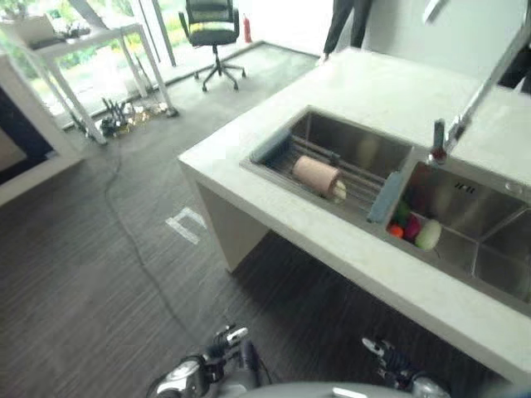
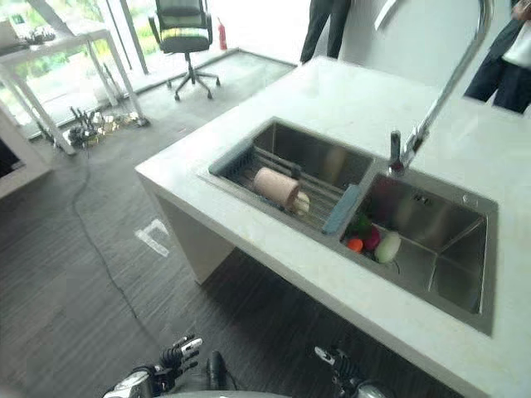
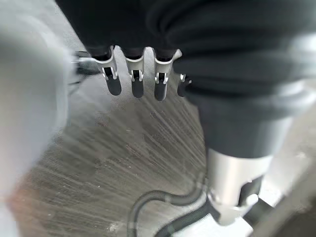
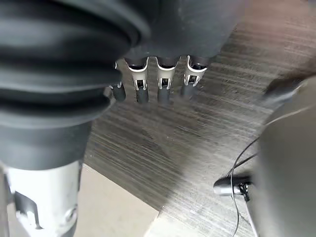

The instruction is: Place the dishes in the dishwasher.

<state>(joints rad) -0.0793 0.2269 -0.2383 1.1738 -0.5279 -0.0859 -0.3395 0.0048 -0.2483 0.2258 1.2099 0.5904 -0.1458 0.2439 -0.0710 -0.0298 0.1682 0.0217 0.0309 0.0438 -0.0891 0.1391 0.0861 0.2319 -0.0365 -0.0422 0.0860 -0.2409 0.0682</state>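
A pink cup (image 1: 318, 176) lies on its side on a wire rack (image 1: 365, 186) across the left basin of a steel sink (image 2: 315, 149) set in a white counter (image 1: 373, 91). In the right basin lie several small items, among them a white one (image 2: 387, 246) and a red one (image 2: 371, 240). My left hand (image 1: 224, 347) hangs by my body, well short of the counter, its fingers (image 3: 137, 84) straight and holding nothing. My right hand (image 1: 383, 352) hangs likewise, its fingers (image 4: 165, 84) straight and empty.
A tall curved faucet (image 2: 440, 91) rises between the basins. An office chair (image 1: 211, 37) and a white table (image 1: 91, 41) stand at the far left. A person's legs (image 2: 323, 25) are behind the counter, another person (image 2: 510, 66) at its right. White tape (image 1: 187, 224) marks the floor.
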